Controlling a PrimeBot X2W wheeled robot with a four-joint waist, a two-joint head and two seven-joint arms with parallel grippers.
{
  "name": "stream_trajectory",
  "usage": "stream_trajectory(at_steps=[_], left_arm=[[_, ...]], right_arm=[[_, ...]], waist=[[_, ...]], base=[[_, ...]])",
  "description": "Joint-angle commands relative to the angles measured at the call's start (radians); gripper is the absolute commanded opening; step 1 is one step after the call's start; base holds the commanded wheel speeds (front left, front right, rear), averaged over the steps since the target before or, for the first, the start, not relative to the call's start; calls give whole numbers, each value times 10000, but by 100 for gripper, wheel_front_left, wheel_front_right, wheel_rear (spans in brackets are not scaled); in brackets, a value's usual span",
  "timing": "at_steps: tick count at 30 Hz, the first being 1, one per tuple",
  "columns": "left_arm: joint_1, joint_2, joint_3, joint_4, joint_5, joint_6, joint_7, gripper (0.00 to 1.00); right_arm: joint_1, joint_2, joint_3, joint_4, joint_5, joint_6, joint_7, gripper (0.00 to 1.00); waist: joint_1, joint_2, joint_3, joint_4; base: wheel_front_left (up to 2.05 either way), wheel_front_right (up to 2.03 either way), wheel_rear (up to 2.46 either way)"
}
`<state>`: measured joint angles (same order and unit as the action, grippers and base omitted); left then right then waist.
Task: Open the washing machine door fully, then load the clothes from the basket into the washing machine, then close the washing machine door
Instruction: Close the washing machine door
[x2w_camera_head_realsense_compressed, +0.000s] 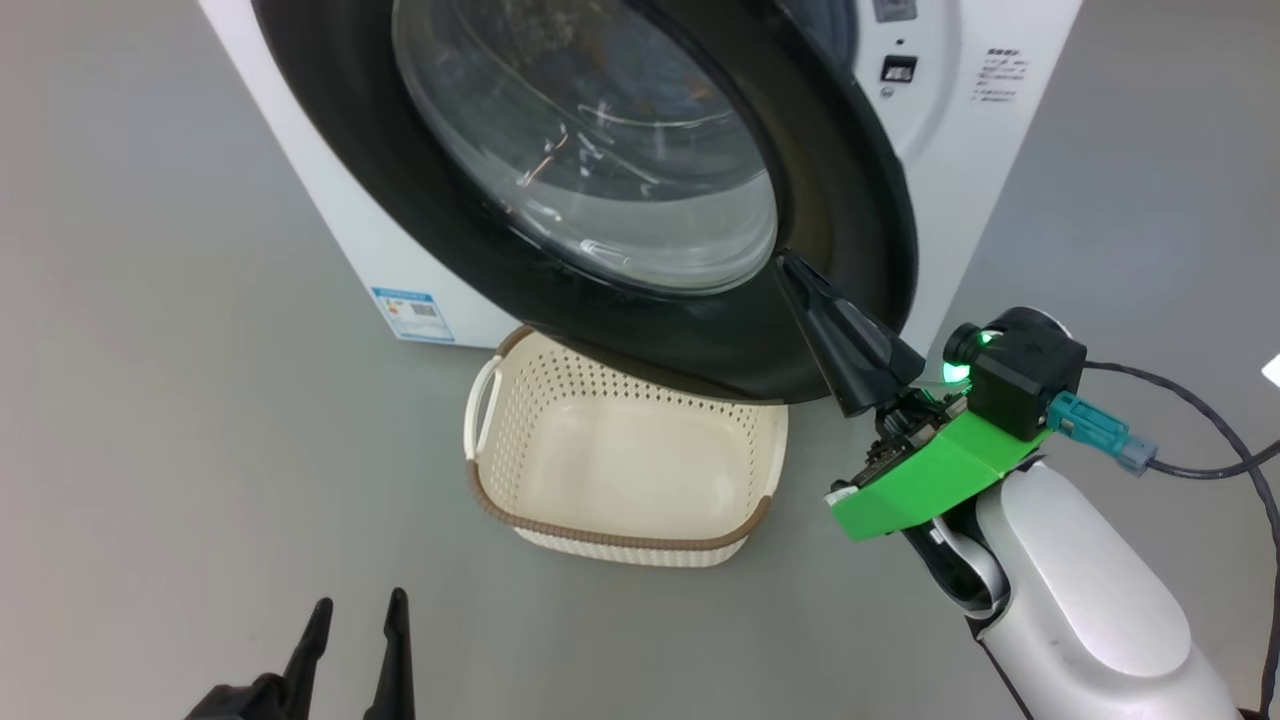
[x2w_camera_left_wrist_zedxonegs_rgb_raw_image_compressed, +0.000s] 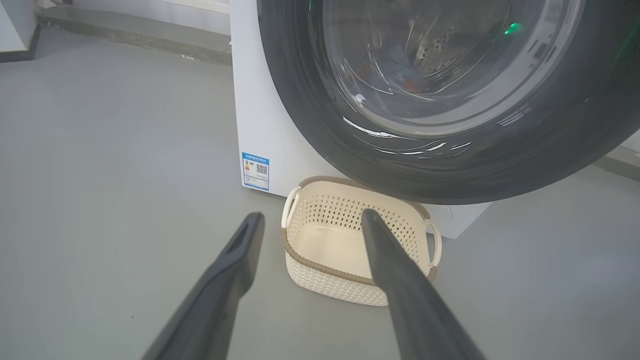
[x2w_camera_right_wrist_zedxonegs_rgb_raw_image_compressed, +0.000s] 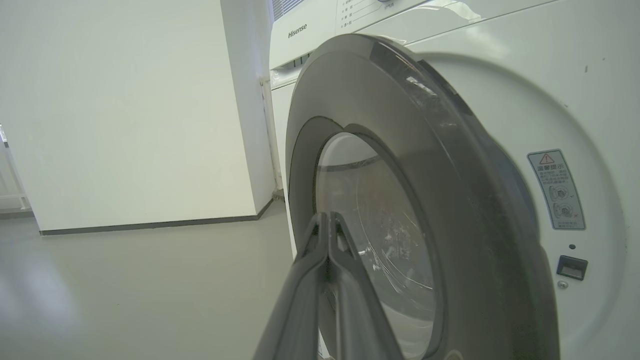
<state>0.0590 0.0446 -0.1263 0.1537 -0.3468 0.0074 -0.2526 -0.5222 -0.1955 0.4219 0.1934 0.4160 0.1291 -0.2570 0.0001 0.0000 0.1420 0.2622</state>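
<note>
Head view: washing machine (x2w_camera_head_realsense_compressed: 960, 200) on open grey floor (x2w_camera_head_realsense_compressed: 150, 400), its black-rimmed door (x2w_camera_head_realsense_compressed: 400, 200) ajar, lower edge over the basket (x2w_camera_head_realsense_compressed: 620, 541). Fingers pressed together, the right gripper (x2w_camera_head_realsense_compressed: 787, 262) tips against the rim's inner edge; the left gripper (x2w_camera_head_realsense_compressed: 360, 610), fingers apart, hovers well clear.

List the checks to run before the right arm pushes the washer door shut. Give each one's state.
1. Basket emptied: ok, nothing lies in it.
2. Clothes in the drum: cannot tell; only faint blue and orange patches show through the glass.
3. Washing machine door latched: not ok, it stands ajar from the washing machine front.
4. Latch slot free: ok, nothing sits in it.
5. Right tool set to push: ok, shut, with its tips at the door's black rim.
6. Left tool out of the way: ok, open, low and apart from basket and door.
</note>
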Motion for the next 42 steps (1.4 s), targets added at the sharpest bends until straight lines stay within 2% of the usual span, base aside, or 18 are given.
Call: stream_trajectory(at_steps=[1, 12, 22, 24, 42], left_arm=[[-330, 57, 280, -281, -73, 93, -91, 100], [-579, 57, 218, -409, -258, 303, -91, 100], [-888, 56, 81, -441, -348, 318, -91, 100], [-1065, 56, -111, -479, -546, 441, -91, 100], [-1222, 56, -643, -937, -788, 622, -92, 100]], right_arm=[[-247, 131, 139, -191, -4, 16, -48, 0], [-504, -112, -293, 200, -117, 16, -48, 0], [-889, -408, -643, 292, -217, 16, -48, 0], [-1300, -690, -744, 328, -287, 16, -48, 0], [-2430, -1195, -1172, 217, -471, 16, -48, 0]], waist=[[-1, 0, 293, 264], [-1, 0, 896, 339], [-1, 0, 1514, 276], [-1, 0, 2004, 405], [-1, 0, 2913, 543]], base=[[0, 0, 0], [0, 0, 0], [0, 0, 0], [0, 0, 0], [0, 0, 0]])
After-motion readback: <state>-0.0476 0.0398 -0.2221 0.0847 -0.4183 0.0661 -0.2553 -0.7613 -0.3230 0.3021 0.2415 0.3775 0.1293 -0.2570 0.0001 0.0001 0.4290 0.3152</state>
